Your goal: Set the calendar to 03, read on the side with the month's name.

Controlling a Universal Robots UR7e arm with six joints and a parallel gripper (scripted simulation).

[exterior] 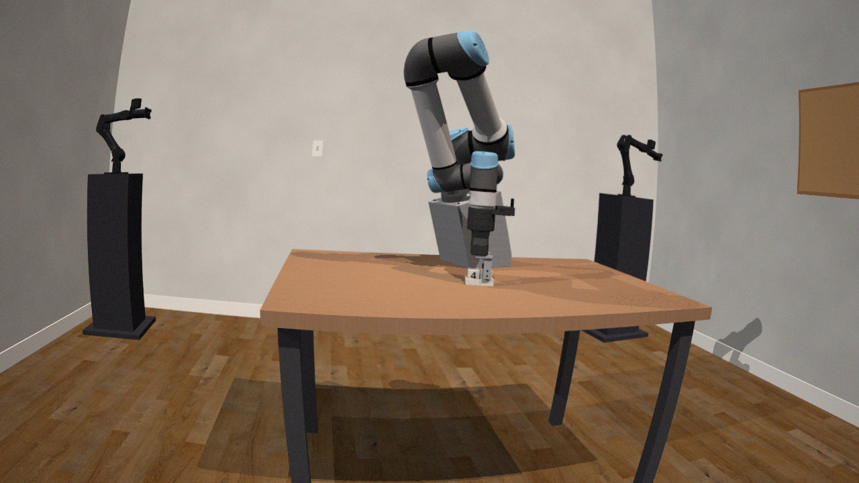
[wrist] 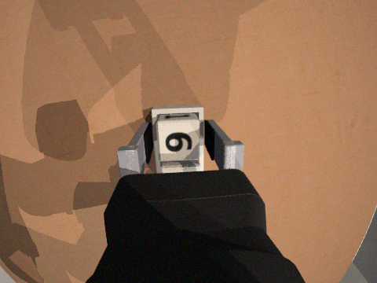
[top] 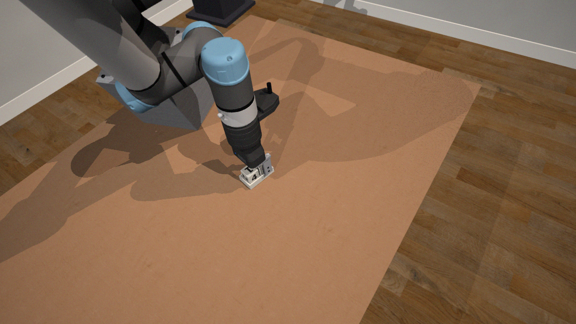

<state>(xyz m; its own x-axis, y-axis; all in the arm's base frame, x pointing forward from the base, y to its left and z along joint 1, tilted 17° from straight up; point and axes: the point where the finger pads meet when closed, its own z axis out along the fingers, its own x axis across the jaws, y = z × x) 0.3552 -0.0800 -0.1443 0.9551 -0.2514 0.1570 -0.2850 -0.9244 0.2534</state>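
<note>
- I judge the step to be either settling or regripping a date cube; these views do not decide which.
- My hand [top: 262,169] [exterior: 482,270] [wrist: 178,133] has its fingers apart, clamped on nothing, standing at 3 and 9 o'clock of one cube [wrist: 178,137] in the wrist view.
- That cube sits toward the 12 o'clock end of the white tray [top: 251,186] [exterior: 479,282] [wrist: 177,109] there; its neighbour [top: 249,175] [exterior: 473,275] [wrist: 181,168] is toward 6 o'clock, partly behind my body.
- The tray rests on the worktop [top: 249,249] [exterior: 372,288] [wrist: 298,79], and both cubes are in it.
- If this cube is finished, my next move calls for a straight lift, brushing neither cube nor rim. If it needs turning, I should centre and close squarely before raising it.
- Writing: a bold 6 or 9 lies sideways on the cube between my fingers. The neighbour reads 4 toward the exterior camera, with a mark like a 1 on top.
- I can read neither a month's name nor a brand, so I cannot confirm 03. If the 4 side is the month's side, the date is wrong.
</note>
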